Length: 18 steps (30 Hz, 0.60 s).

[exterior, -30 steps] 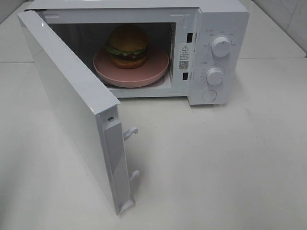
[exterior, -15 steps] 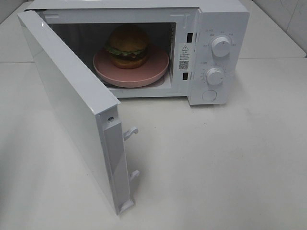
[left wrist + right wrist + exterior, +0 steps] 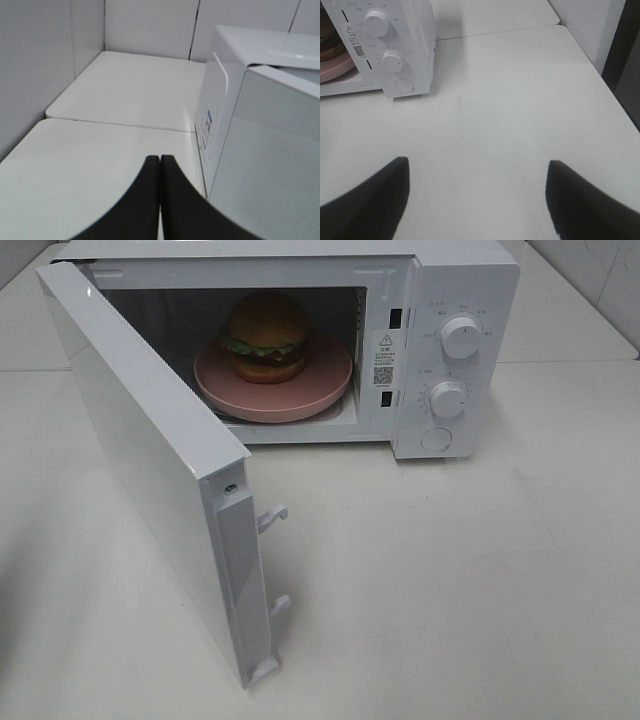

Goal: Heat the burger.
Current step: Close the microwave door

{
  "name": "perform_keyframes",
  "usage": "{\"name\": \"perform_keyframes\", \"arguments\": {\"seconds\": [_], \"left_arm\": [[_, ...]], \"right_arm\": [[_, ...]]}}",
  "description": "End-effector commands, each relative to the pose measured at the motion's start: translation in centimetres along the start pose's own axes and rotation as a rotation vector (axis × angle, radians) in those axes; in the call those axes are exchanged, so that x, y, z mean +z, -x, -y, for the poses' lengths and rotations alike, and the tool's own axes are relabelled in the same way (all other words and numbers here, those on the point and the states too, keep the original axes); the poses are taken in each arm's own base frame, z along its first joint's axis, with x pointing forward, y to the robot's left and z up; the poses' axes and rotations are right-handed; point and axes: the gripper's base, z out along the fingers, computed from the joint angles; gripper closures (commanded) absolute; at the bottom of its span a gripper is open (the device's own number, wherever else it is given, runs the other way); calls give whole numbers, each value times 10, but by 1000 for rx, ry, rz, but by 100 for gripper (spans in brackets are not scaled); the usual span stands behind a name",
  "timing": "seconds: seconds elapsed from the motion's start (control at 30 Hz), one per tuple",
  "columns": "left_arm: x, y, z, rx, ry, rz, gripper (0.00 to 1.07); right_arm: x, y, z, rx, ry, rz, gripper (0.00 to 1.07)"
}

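The burger (image 3: 265, 336), with a golden-brown bun and green lettuce edge, rests on a pink plate (image 3: 330, 390) inside the white microwave (image 3: 465, 280). The microwave door (image 3: 140, 440) stands swung wide open toward the front left. Neither gripper shows in the high view. In the left wrist view my left gripper (image 3: 159, 162) is shut, its dark fingers pressed together and empty, beside the microwave's outer side (image 3: 270, 150). My right gripper (image 3: 477, 172) is open and empty over bare table, in front and to the right of the microwave's control panel (image 3: 390, 50). The burger's edge (image 3: 326, 42) peeks in there.
Two white knobs (image 3: 460, 337) (image 3: 447, 399) and a round button (image 3: 437, 439) sit on the microwave's right panel. The open door's latch hooks (image 3: 272, 517) stick out from its edge. Tiled walls border the white table behind and at the left (image 3: 35, 65).
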Motion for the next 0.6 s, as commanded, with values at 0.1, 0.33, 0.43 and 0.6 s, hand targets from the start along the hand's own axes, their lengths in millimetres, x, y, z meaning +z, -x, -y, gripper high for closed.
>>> {"name": "perform_keyframes", "arguments": {"seconds": [0.1, 0.33, 0.43, 0.6], "left_arm": [[13, -9, 10, 30, -126, -11, 107], [39, -13, 25, 76, -298, -15, 107], [51, -12, 30, 81, -341, -11, 107], [71, -11, 48, 90, -415, -31, 107]], "right_arm": [[-3, -2, 1, 15, 0, 25, 34], [-3, -2, 1, 15, 0, 25, 34], [-3, -2, 1, 15, 0, 25, 34], [-3, -2, 1, 15, 0, 25, 34]]}}
